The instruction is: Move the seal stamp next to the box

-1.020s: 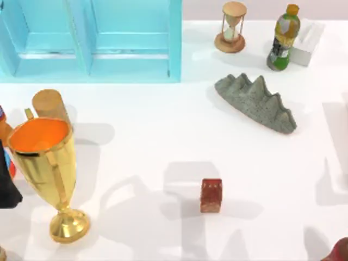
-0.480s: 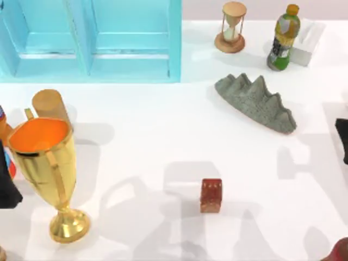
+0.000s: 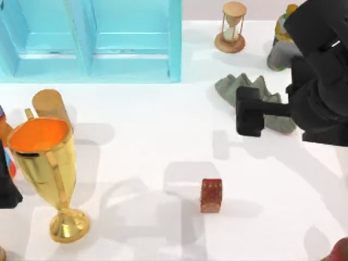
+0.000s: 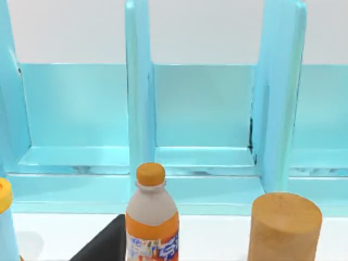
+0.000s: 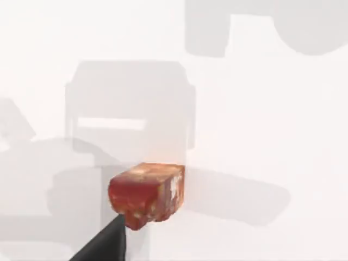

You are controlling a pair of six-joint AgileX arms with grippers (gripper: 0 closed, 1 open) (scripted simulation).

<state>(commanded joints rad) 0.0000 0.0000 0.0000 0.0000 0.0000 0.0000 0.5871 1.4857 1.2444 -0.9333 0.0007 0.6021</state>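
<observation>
Seal stamp (image 3: 211, 195) sits untouched on worktop (image 3: 136, 136); my right gripper (image 3: 249, 111) just swung in, now above and beyond it, finger state unclear. Grasp pending.

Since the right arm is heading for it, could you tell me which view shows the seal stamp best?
The right wrist view: the seal stamp is close and large there. The top view shows it small but whole, standing on the white table. The left wrist view faces the cyan cabinet instead.
</observation>
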